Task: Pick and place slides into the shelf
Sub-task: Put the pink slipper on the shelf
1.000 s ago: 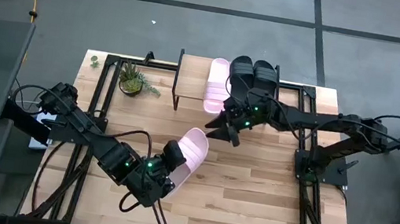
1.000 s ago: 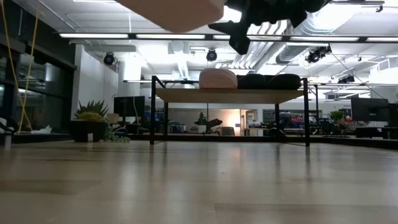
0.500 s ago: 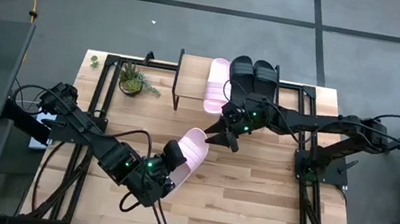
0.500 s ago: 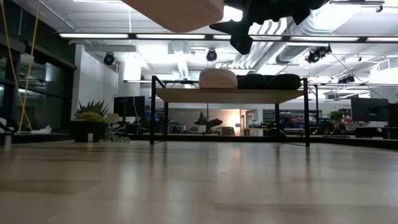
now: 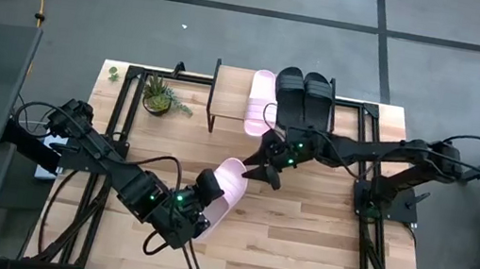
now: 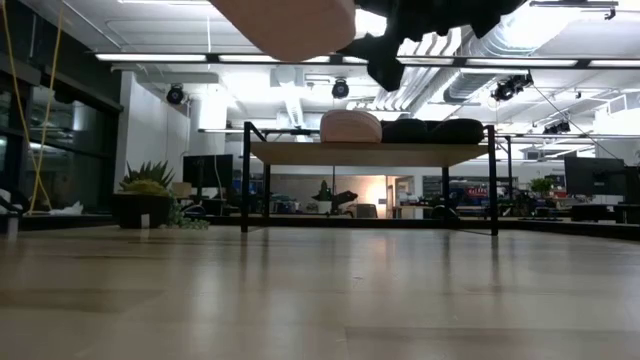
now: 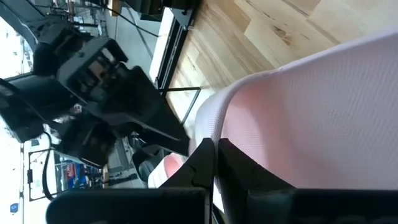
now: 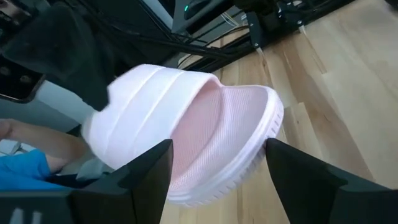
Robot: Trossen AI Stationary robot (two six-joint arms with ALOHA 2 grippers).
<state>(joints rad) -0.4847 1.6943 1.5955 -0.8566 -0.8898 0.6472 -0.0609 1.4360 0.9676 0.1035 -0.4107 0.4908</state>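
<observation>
Now mid-handover: right gripper [image 5: 266, 164] drawn in from beside the shelf to the toe of the lifted pale pink open-toe slide sandal [image 5: 228, 179].

From above: left gripper [image 5: 202, 198] clamped on the sandal's heel end, right fingers spread just ahead of its toe; light wooden plank shelf on thin black legs [image 5: 231, 97] beyond, already carrying one pink and two black slides. Level view: sole overhead, off the table. Right wrist view alone: spread fingers [image 8: 148, 171] bracketing the sandal's open mouth, not yet closed.

No text, label, brand, number or sign can be read in any of these views.
</observation>
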